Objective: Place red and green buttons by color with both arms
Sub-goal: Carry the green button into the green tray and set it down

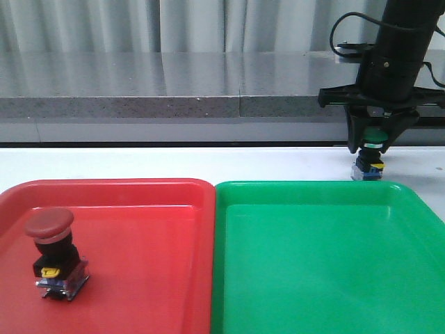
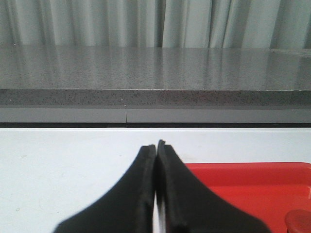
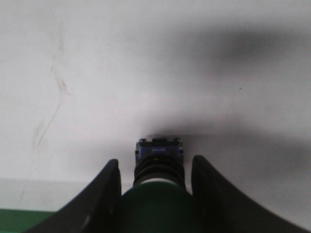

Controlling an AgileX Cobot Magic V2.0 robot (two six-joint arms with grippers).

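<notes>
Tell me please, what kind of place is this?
Probably a lab or robot test bench, not a home. A white table holds a red tray and a green tray for sorting, a grey stone-like counter runs behind, and pale curtains close the background.

Red button (image 2: 299,222): only cap edge shows in left wrist view, rest cut off. Green button (image 3: 158,204) cap blurred, cropped; contact with right gripper (image 3: 156,182) fingers unclear.
</notes>
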